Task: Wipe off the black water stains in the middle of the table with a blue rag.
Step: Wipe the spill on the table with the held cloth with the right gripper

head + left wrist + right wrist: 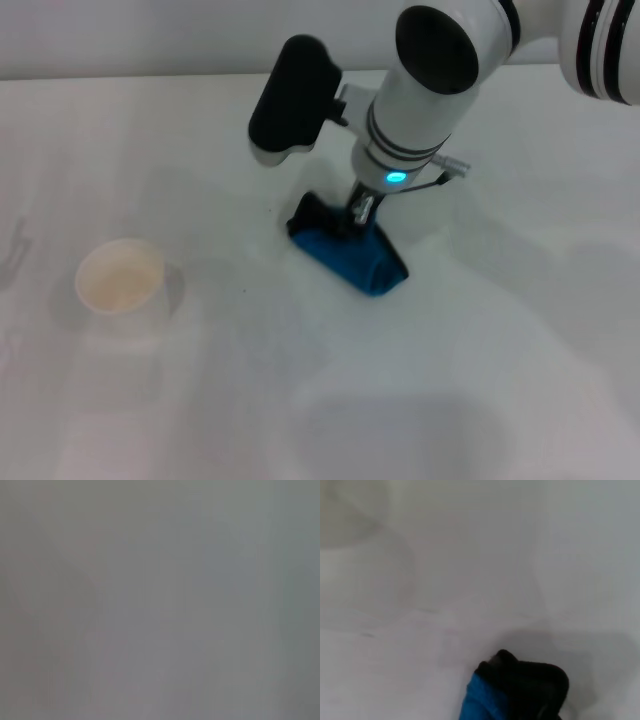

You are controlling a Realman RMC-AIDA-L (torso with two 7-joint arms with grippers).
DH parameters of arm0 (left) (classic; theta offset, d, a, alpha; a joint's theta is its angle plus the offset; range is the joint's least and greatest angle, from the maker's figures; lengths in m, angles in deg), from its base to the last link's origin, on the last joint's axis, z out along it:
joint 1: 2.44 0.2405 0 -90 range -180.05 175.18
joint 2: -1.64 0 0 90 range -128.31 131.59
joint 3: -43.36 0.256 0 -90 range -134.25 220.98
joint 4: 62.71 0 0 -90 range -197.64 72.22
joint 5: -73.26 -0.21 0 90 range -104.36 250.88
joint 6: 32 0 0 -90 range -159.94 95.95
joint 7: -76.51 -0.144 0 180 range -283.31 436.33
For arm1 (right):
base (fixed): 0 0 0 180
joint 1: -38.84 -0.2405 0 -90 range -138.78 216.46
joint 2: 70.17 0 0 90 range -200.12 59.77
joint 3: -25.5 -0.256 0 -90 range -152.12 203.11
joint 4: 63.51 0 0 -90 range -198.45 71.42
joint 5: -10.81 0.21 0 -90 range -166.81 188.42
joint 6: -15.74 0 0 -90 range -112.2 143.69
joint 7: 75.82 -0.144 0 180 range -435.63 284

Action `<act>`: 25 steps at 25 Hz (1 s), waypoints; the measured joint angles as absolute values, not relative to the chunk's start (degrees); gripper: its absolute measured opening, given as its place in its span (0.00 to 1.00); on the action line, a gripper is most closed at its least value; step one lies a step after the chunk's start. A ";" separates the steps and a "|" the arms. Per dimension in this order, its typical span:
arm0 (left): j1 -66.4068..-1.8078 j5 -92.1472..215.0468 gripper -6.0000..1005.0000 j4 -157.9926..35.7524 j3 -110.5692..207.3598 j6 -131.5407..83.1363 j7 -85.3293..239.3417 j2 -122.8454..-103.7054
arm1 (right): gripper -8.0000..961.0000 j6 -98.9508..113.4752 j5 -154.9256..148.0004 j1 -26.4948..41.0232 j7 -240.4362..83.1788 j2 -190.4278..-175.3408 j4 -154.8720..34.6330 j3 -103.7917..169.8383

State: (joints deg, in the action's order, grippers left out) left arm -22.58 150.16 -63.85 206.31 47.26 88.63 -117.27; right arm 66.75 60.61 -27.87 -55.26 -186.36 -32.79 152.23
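Observation:
The blue rag [355, 255] lies bunched on the white table [480, 330] near its middle, with its black edging turned up at the far end. My right gripper [357, 213] reaches down from the right arm and is shut on the rag's top, pressing it onto the table. In the right wrist view the rag [485, 702] shows blue with a black fold above it. The round black blot is hidden or gone from view; only a tiny dark speck [268, 211] shows left of the rag. The left gripper is out of view, and the left wrist view shows only plain grey.
A white paper cup [120, 278] stands upright on the table's left side, well apart from the rag. The right arm's black and white body [420, 90] hangs over the table's far middle.

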 joint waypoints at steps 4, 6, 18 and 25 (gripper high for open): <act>-22.85 150.19 0.89 -63.85 206.23 47.21 88.64 -117.27 | 0.03 65.51 55.89 -28.16 -59.22 -186.36 -34.72 152.15; -23.00 150.23 0.89 -63.85 206.22 47.20 88.64 -117.27 | 0.03 65.47 54.28 -28.19 -60.65 -186.30 -35.47 151.82; -23.59 150.61 0.89 -64.38 206.22 46.88 88.64 -117.10 | 0.04 75.59 40.45 -15.73 -51.75 -185.58 -21.67 120.69; -24.28 150.61 0.89 -64.49 206.22 46.57 88.64 -117.01 | 0.04 75.70 39.80 -3.04 -46.04 -185.61 -8.78 110.03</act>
State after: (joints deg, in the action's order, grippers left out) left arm -24.28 150.61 -64.49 206.22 46.57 88.64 -117.01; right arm 75.70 39.80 -3.04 -46.04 -185.61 -8.78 110.03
